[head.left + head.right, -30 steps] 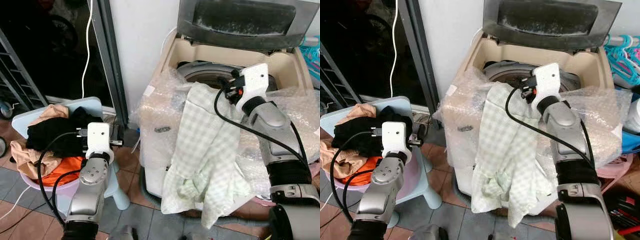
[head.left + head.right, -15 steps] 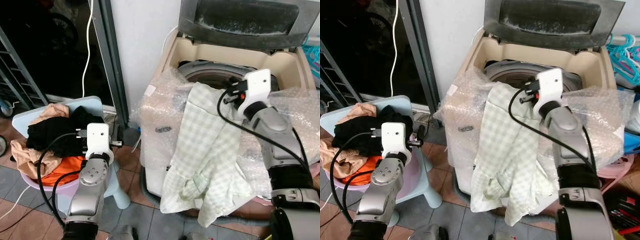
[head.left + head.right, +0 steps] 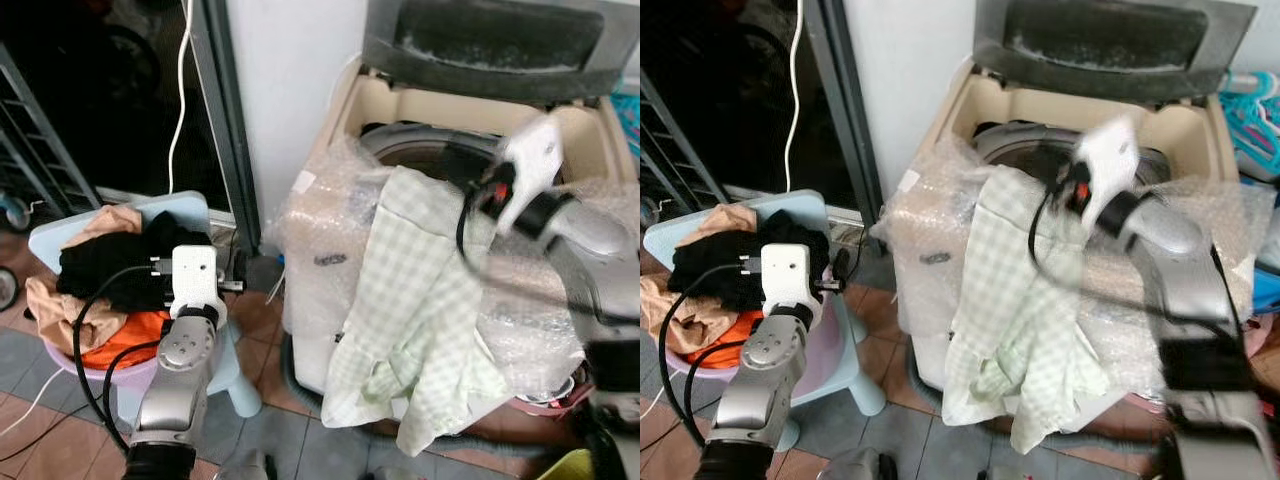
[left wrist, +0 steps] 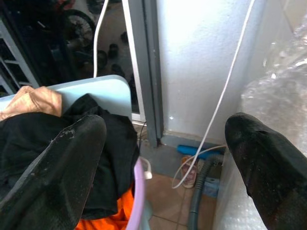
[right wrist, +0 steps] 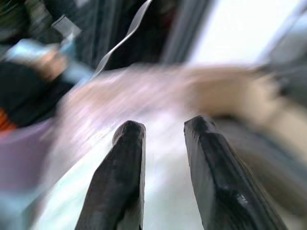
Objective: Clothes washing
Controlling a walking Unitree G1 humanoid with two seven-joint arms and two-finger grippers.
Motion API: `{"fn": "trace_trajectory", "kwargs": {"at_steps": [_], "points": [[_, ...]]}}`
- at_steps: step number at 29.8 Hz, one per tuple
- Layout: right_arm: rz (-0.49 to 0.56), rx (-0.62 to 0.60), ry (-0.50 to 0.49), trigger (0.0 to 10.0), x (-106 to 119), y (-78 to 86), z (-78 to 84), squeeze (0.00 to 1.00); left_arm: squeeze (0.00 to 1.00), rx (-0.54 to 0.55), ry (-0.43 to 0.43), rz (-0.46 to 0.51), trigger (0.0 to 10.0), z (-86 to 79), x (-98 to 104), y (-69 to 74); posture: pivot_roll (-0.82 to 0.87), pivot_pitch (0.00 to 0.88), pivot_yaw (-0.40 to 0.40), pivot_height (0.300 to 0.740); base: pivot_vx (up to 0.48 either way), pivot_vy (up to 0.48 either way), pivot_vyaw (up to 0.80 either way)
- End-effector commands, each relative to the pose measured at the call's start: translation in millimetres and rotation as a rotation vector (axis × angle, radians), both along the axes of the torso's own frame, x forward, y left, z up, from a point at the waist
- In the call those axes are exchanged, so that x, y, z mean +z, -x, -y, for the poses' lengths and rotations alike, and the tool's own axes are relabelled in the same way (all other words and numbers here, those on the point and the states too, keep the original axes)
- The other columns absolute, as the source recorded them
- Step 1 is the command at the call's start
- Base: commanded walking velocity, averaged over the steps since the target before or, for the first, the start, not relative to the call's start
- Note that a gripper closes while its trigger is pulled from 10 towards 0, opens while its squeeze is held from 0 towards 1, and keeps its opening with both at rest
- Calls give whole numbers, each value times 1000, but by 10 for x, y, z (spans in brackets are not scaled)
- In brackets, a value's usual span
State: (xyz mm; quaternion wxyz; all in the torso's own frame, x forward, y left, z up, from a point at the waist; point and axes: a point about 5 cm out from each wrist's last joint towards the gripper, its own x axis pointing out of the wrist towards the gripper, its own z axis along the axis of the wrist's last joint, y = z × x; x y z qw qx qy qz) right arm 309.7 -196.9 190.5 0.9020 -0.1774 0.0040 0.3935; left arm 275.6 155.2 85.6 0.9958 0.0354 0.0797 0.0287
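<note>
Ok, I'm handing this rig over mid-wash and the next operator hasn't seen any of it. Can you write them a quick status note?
Left gripper: open, empty, idling beside the laundry basket.
Right gripper: fingers apart with nothing visibly between them, raised over the washing machine rim; the arm is blurred.
Checked garment: draped over the bubble-wrapped front edge, mostly hanging down outside the drum.
Basket sits on a light blue stool, holding black, orange and tan clothes.
Done: lid is up, one garment brought to the machine.
Left: get the checked garment fully into the drum, then load the basket clothes.
</note>
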Motion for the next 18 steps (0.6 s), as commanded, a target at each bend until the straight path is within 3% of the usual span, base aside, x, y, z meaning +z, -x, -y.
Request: {"fn": "trace_trajectory", "kwargs": {"at_steps": [1, 5, 7, 10, 11, 13, 14, 18], "points": [[7, 72, 59, 10000, 13, 48, -51, 1000, 0, -14, -8, 16, 10000, 2, 50, -28, -67, 0, 21, 740, 0, 0, 0], [-4, 90, 135, 10000, -147, 92, -81, 1000, 0, -19, -12, 19, 10000, 5, 60, -40, -63, 0, 25, 740, 0, 0, 0], [17, 23, 244, 10000, -264, 43, -48, 1000, 0, -20, -14, 20, 10000, 1, 65, -44, -61, 0, 26, 740, 0, 0, 0], [31, -89, 322, 10000, -362, -36, 11, 1000, 0, -21, -17, 22, 10000, -4, 69, -45, -55, 0, 26, 740, 0, 0, 0], [35, -123, 320, 0, -373, -61, 18, 427, 0, -20, -18, 23, 10000, -5, 71, -44, -51, 0, 25, 740, 0, 0, 0], [39, -155, 316, 0, -382, -85, 23, 427, 0, -19, -20, 24, 10000, -7, 73, -43, -51, 0, 25, 740, 0, 0, 0], [41, -181, 339, 0, -420, -99, 30, 0, 0, -18, -22, 24, 10000, -10, 74, -41, -47, 0, 23, 740, 0, 0, 0], [37, -229, 354, 0, -475, -115, 43, 0, 0, -15, -24, 25, 10000, -15, 75, -38, -46, 0, 22, 740, 0, 0, 0]]}}
